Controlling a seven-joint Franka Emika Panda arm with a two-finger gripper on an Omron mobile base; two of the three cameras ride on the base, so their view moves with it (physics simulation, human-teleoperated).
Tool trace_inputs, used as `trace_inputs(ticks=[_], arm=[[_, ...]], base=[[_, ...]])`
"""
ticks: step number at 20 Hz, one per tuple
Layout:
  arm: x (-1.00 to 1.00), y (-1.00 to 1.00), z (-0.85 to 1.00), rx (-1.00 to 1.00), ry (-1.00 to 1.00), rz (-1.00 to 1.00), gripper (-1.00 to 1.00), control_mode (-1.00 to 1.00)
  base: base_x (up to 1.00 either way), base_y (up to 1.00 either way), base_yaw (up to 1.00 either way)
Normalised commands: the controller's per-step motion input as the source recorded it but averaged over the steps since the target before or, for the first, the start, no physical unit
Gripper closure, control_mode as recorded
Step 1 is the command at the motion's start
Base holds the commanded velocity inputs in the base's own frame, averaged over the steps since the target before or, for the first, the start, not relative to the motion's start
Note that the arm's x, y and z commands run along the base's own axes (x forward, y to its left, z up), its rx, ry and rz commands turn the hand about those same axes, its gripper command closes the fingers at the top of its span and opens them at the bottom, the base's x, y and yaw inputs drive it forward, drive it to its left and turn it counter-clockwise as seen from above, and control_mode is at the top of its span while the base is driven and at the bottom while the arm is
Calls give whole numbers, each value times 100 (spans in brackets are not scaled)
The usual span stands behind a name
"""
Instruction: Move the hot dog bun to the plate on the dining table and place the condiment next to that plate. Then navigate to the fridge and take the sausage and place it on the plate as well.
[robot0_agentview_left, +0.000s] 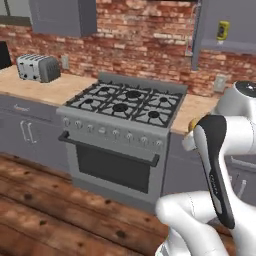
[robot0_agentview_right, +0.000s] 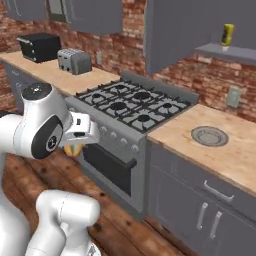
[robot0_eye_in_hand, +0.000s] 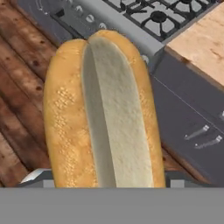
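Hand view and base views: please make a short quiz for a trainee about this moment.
1. True or false: the hot dog bun is already on a plate.
2. Where does the condiment stand? A) stove B) wall shelf C) floor
3. Fill in: the grey dish lies on the wooden ____ right of the stove.

Key: 1 false, the gripper holds it above the floor; 2 B; 3 counter.

No text or label can be read.
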Motion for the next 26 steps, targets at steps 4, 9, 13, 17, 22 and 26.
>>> trace_inputs(ticks=[4,9,13,17,22,26], arm=[[0,0,0,0,0,0,100,100],[0,0,0,0,0,0,100,100],[0,0,0,0,0,0,100,100],[0,0,0,0,0,0,100,100],[0,0,0,0,0,0,100,100],[0,0,0,0,0,0,100,100]], base=[[-31,41,84],[-23,35,87],[-13,28,88],[-10,21,85],[-20,5,81],[-50,0,71]])
